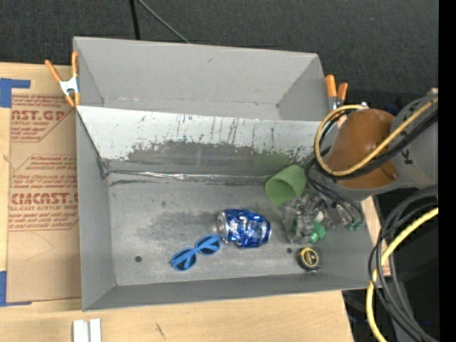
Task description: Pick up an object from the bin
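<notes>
Blue plastic sunglasses [196, 254]: flat on the floor of the grey metal bin [142, 212], 7 o'clock of centre.
Crushed blue metal can [244, 228]: on its side, 9 o'clock of the gripper, near.
Light green plastic cup [286, 184]: tipped over, 11 o'clock, just beside.
Gripper [305, 223]: low at 4 o'clock of centre; open or closed, cannot tell.
Small round black-and-yellow disc [308, 258]: 6 o'clock, apart.
</notes>
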Controlling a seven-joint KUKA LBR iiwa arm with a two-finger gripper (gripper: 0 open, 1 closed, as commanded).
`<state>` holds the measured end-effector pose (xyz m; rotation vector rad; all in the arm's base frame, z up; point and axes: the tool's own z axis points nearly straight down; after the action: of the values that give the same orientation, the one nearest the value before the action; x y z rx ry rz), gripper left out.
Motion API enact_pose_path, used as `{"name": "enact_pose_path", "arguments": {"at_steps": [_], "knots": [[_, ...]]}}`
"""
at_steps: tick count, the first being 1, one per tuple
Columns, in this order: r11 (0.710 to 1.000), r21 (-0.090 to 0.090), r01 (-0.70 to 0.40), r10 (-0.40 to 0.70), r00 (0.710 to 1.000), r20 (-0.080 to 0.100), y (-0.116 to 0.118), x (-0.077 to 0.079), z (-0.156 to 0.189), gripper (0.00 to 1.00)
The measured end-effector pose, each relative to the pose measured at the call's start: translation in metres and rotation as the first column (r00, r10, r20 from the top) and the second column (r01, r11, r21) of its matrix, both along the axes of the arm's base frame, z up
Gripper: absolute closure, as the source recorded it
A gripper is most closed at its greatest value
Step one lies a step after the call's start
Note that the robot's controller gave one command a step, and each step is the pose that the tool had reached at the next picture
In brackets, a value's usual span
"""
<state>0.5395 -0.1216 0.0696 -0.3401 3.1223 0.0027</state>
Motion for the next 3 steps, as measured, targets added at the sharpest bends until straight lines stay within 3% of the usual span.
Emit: {"name": "enact_pose_path", "arguments": {"at_steps": [1, 2, 3], "knots": [[1.0, 0.0, 0.0, 0.0, 1.0, 0.001, 0.0, 0.0, 0.0, 0.0], [0.993, 0.004, -0.122, 0.122, 0.993, -0.002, 0.116, -0.03, 0.0, 0.0], [0.993, -0.001, -0.114, 0.114, 0.993, 0.0, 0.111, -0.029, 0.0, 1.0]]}}
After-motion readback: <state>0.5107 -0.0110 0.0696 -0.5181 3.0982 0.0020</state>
